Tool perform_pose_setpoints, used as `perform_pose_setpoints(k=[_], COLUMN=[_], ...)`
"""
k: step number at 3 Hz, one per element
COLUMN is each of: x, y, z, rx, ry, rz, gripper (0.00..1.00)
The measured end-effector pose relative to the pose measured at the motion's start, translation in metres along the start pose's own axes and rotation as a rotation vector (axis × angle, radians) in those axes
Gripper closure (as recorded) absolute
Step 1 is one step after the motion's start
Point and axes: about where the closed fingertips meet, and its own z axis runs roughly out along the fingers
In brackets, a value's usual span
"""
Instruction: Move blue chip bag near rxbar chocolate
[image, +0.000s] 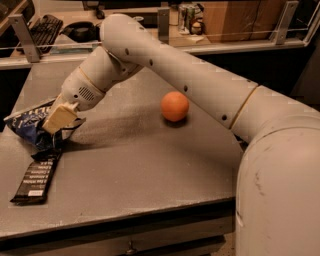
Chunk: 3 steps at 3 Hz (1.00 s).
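So on my feed the gripper (59, 121) is letting go of the blue chip bag (26, 125) over the table's (150, 170) left side. The bag's sitting right at the top end of the rxbar chocolate (36, 176). The orange ball (175, 106) is well apart.

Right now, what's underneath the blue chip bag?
The gripper is letting go of the blue chip bag over the gray table. Its lower edge meets the top end of the rxbar chocolate; the bag hides whether that end lies beneath it.
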Motion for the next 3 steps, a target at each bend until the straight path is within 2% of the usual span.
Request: perform_pose_setpoints(k=[1,2,3], x=[0.003,0.008,0.008], y=[0.002,0.003,0.000], z=[0.001,-0.003,-0.062], rx=[-0.001,0.007,0.105], ry=[0.002,0.007,0.038], rz=[0.008,0.018,-0.005], gripper=[0.15,0.00,0.00])
